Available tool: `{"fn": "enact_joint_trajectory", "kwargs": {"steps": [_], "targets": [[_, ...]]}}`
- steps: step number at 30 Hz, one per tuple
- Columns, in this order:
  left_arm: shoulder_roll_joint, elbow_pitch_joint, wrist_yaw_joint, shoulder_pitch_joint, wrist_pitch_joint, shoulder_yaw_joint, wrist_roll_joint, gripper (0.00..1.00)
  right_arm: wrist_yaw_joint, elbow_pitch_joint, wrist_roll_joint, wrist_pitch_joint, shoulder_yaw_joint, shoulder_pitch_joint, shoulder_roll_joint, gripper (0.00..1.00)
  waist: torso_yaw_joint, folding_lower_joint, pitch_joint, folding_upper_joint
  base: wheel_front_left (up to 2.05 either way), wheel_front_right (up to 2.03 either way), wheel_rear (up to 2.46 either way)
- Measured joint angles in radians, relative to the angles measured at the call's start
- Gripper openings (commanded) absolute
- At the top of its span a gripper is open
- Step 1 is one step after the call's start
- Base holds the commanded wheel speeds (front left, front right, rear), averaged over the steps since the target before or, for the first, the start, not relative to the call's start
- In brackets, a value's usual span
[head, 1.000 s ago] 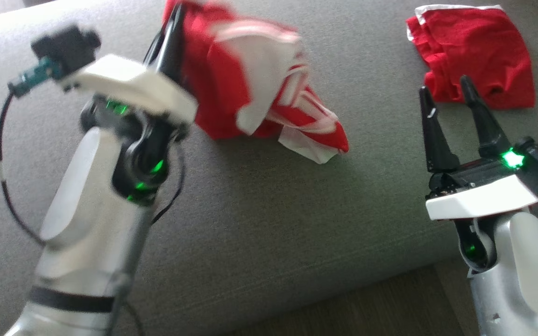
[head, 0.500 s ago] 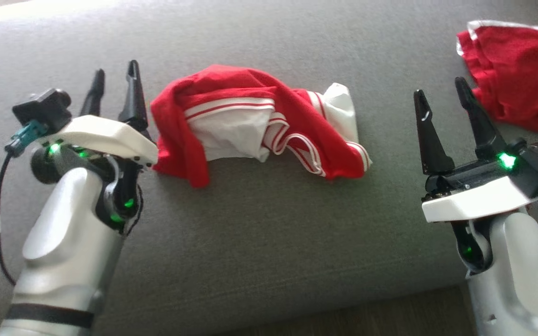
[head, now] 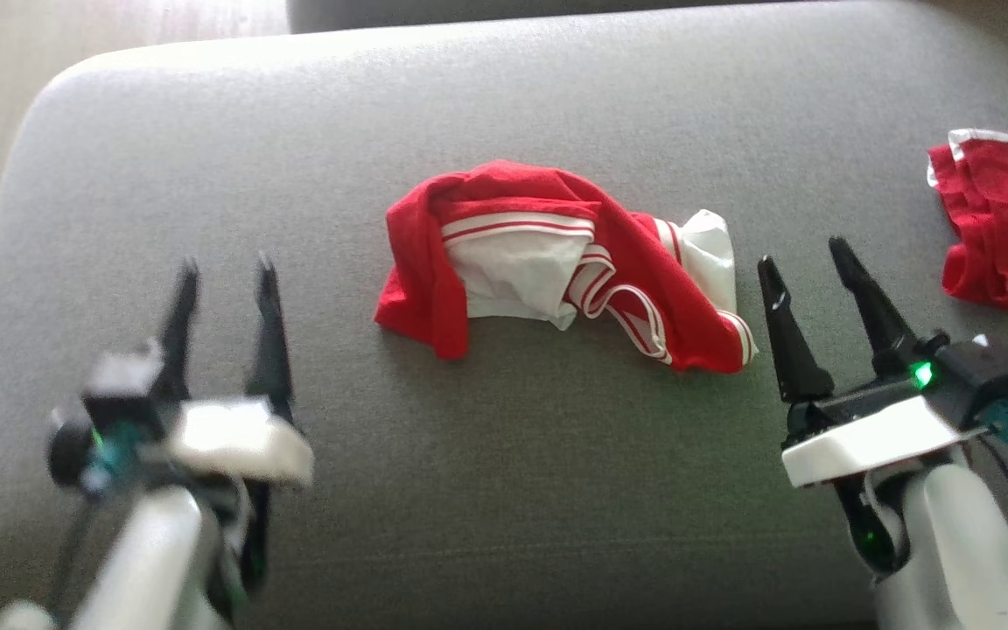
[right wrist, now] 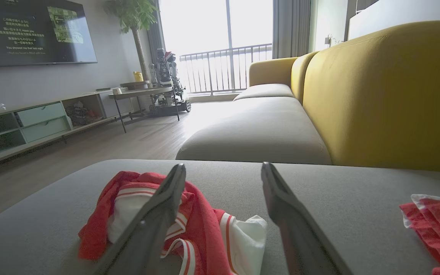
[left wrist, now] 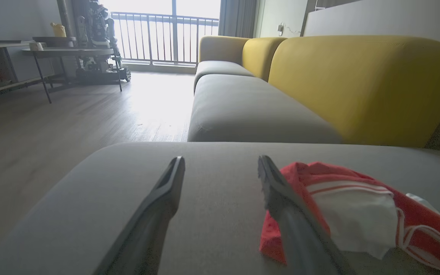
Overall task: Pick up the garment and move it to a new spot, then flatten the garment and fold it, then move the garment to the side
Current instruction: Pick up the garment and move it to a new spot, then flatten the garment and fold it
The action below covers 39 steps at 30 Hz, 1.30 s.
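Head view: red-and-white garment (head: pixel 434 262) lies crumpled in a heap near the middle of the grey cushion (head: pixel 504 105), not flat, not folded. The left gripper (head: pixel 226 262) is lower left, blurred, jaws apart w/ nothing btw them, clear of the garment. The right gripper (head: pixel 801 252) is lower right, jaws also spread & empty, tips just beside the heap's right end. Another red cloth (head: pixel 1003 236) sits at far right edge, well apart from the garment.

Left wrist view: fingers wide, bare cushion btw them. Garment is right of the right-hand finger, partly behind it. Yellow sofa back (left wrist: pixel 357 84) beyond.

Right wrist view: fingers wide, nothing held. Garment is low left, partly behind the left-hand finger; red cloth at right edge. TV (right wrist: pixel 33 30) on wall, upper left.
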Motion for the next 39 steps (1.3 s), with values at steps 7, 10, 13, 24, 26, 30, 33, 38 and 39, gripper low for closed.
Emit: {"fn": "enact_joint_trajectory", "kwargs": {"steps": [7,10,13,24,26,30,33,38,39], "targets": [[-0.124,-0.021,-0.021,0.151,0.000,0.060,0.091,1.00,0.000,0.037,-0.006,0.000,0.025,0.036,0.001,1.00,0.027,0.0000,-0.017,0.0000,0.00,0.00,0.00],[-0.148,-0.021,-0.049,0.152,0.000,0.080,0.123,1.00,0.000,0.050,0.002,0.000,0.029,0.037,0.002,1.00,0.033,0.0000,-0.016,0.0000,0.00,0.00,0.00],[-0.168,-0.021,-0.077,0.152,0.000,0.093,0.147,1.00,0.000,0.065,0.010,0.000,0.050,0.034,0.002,1.00,0.046,0.0000,-0.008,0.0000,0.00,0.00,0.00],[-0.183,-0.003,-0.116,0.141,0.000,0.091,0.183,1.00,0.000,0.226,0.085,0.026,0.161,-0.096,0.001,1.00,0.132,0.0000,0.043,0.0000,0.00,0.00,0.00],[-0.184,0.001,-0.115,0.139,0.000,0.086,0.180,1.00,0.000,0.284,0.097,0.045,0.159,-0.131,0.001,1.00,0.160,0.0000,0.054,0.0000,0.00,0.00,0.00],[-0.185,0.001,-0.107,0.137,0.000,0.058,0.162,1.00,0.000,0.393,0.127,0.064,0.124,-0.179,0.000,1.00,0.215,0.0000,0.076,0.0000,0.00,0.00,0.00],[-0.187,0.001,-0.096,0.137,0.000,0.055,0.160,1.00,0.000,0.454,0.153,0.068,0.102,-0.210,-0.002,1.00,0.254,0.0000,0.090,0.0000,0.00,0.00,0.00],[-0.187,0.003,-0.089,0.137,0.000,0.049,0.145,1.00,0.000,0.514,0.223,0.068,0.106,-0.255,-0.002,1.00,0.306,0.0000,0.107,0.0000,0.00,0.00,0.00],[-0.187,0.004,-0.087,0.137,0.000,0.048,0.145,1.00,0.000,0.524,0.226,0.067,0.106,-0.263,-0.002,1.00,0.313,0.0000,0.109,0.0000,0.00,0.00,0.00]]}}
